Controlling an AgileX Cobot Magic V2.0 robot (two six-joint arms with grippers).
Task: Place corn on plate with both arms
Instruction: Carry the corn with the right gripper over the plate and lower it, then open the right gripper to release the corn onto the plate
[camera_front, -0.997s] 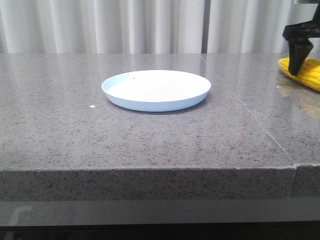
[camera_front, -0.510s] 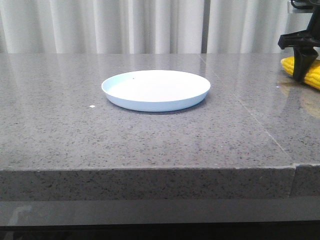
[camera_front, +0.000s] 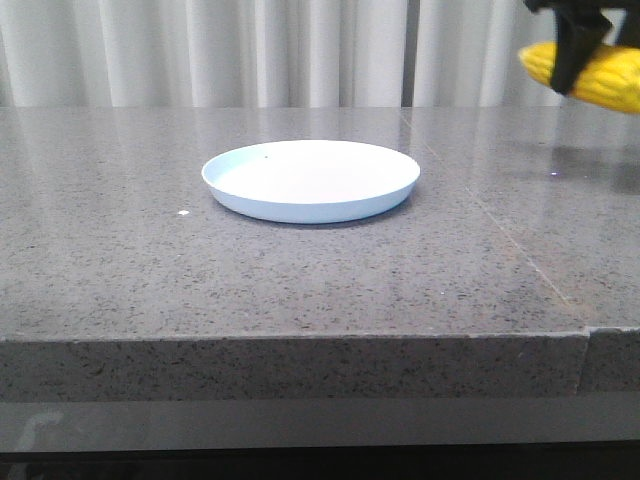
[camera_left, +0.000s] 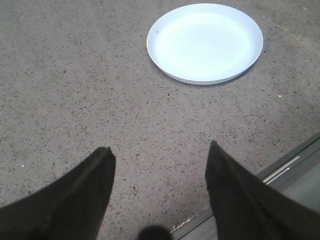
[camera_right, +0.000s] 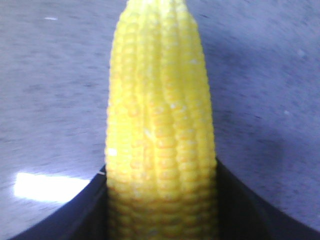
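Observation:
The yellow corn hangs in the air at the far right of the front view, well above the table, with my right gripper shut on it. In the right wrist view the corn fills the gap between the two dark fingers. The pale blue-white plate sits empty in the middle of the table, left of the corn. My left gripper is open over bare table, with the plate ahead of it and apart from it. The left gripper is out of the front view.
The grey speckled stone table has a seam running from back to front on the right. Its front edge shows close to my left gripper. White curtains hang behind the table.
My right gripper has lifted the corn off the table, from resting at the right edge to hanging high in the air and slightly to the left. The plate has not moved.

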